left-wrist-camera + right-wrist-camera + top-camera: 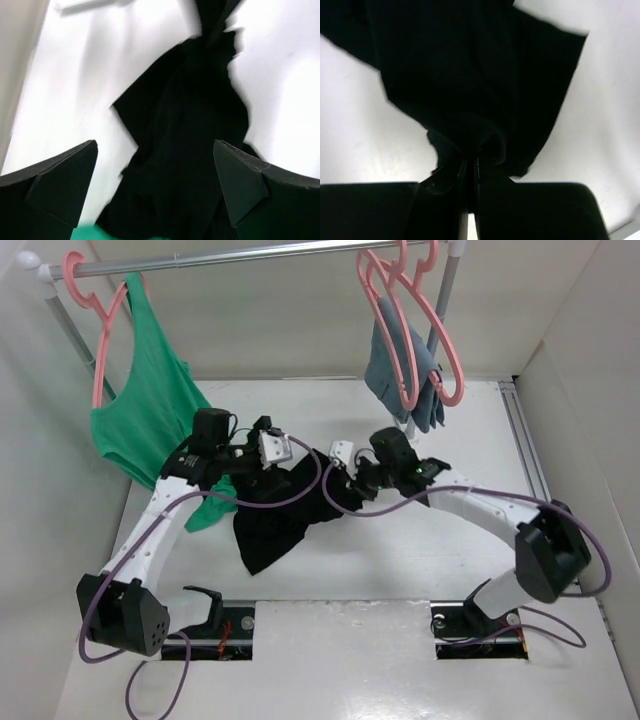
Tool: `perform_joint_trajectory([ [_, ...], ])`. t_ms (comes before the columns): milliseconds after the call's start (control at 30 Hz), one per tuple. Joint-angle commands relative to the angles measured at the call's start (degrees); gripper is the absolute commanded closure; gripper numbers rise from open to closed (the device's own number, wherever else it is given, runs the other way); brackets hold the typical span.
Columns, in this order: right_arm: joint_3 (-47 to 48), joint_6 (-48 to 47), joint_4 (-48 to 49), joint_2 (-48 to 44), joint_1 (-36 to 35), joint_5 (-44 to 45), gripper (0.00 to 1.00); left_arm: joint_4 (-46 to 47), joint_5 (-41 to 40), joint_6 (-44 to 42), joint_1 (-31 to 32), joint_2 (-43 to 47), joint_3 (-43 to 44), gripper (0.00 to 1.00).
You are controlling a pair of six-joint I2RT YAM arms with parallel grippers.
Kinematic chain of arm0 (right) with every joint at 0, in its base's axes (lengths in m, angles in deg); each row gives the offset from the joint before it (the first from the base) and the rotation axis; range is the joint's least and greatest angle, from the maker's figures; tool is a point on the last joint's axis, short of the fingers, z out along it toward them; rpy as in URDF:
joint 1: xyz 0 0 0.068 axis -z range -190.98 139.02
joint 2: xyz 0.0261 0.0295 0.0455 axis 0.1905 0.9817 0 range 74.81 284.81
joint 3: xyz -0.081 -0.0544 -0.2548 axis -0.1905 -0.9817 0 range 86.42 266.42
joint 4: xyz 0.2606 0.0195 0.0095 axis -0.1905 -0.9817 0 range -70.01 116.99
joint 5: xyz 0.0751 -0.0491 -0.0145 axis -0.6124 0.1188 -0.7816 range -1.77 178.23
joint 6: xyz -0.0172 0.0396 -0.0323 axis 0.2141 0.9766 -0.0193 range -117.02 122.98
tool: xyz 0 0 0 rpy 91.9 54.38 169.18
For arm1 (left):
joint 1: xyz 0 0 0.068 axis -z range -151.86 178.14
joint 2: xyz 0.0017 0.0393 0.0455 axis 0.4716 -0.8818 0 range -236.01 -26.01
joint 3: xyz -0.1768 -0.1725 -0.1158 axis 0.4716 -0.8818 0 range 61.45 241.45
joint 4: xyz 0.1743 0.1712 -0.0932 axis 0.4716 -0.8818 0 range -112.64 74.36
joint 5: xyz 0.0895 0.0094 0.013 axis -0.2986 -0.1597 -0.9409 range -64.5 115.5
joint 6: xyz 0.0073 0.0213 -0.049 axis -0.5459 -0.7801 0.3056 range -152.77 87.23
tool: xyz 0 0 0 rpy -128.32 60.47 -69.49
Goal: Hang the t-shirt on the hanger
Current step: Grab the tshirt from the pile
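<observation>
A black cotton t-shirt (272,525) lay crumpled in soft folds at the centre of a smooth white table (400,570), with one edge lifted up toward the two arms. The right gripper (470,162) was closed tight, its flat black fingers pressed together on a bunched, rounded fold of the t-shirt. In the right wrist view, the cloth spread out beyond that pinch as a broad dark sheet with a straight hem.

The left gripper (154,145) was spread wide. Its two wedge-shaped black fingers stood well apart above the rumpled t-shirt and gripped nothing. A sliver of green cloth showed at the bottom edge of the left wrist view.

A thin metal rail (250,254) ran along the top of the frame. At the upper right, the hanger (452,368) hung by its curved hook. It was slim pink plastic, and it overlapped a like pink hanger draped with a grey-blue garment (400,375). At the upper left, a third pink hanger (100,350) carried a limp green tank top (145,415).
</observation>
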Motion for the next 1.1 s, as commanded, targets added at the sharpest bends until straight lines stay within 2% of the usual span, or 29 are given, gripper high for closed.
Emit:
perform_joint_trajectory([
  [0,13.0,-5.4,0.5,5.3,-2.4,0.6,1.0,1.1,6.4,-3.6,2.7,-3.3,-0.2,0.0],
  [167,22.4,-6.1,1.7,10.5,-6.3,-0.7,1.0,-1.8,10.2,-3.6,2.7,-8.1,1.6,0.0],
  [233,24.5,-6.6,1.7,11.7,-8.1,-0.7,1.0,2.4,12.1,0.2,3.2,-8.6,1.1,0.0],
  [267,26.2,-6.6,1.7,12.9,-8.1,-0.7,1.0,5.2,12.1,6.6,3.2,-8.6,1.1,0.0],
  [333,27.0,-6.6,1.7,13.7,-8.6,-2.8,1.0,13.3,9.9,11.3,3.2,-7.3,-1.2,0.0],
  [467,28.2,-6.6,2.2,13.7,-9.2,-3.5,1.0,15.4,9.3,9.2,3.2,-7.3,-2.9,0.0],
  [567,29.6,-6.6,2.2,13.7,-9.2,-3.5,1.0,15.1,11.7,9.8,3.7,-8.6,-2.0,0.0],
  [633,30.2,-6.6,1.5,13.2,-9.2,-3.5,1.0,15.1,11.8,9.8,4.8,-9.4,-1.4,0.04],
  [700,30.2,-6.6,1.5,12.6,-9.2,-3.5,1.0,14.6,10.5,9.1,4.9,-10.0,-1.4,0.17],
  [733,30.2,-6.6,1.5,12.0,-9.2,-4.1,1.0,14.6,10.5,9.1,4.9,-10.0,-1.4,0.36],
  [833,29.6,-7.2,1.5,10.9,-9.2,-4.1,1.0,15.2,9.7,9.1,4.9,-10.0,-1.9,0.54],
  [933,29.6,-7.7,0.9,10.3,-9.2,-4.8,1.0,19.8,8.9,14.0,4.9,-10.6,-2.5,0.77],
  [1000,29.0,-8.3,0.4,9.7,-9.2,-5.4,1.0,22.9,8.0,18.3,4.9,-10.6,-3.1,1.0],
  [1067,29.0,-8.3,-0.9,9.1,-9.2,-4.7,1.0,23.6,7.1,19.9,4.9,-10.6,-3.1,1.0],
])
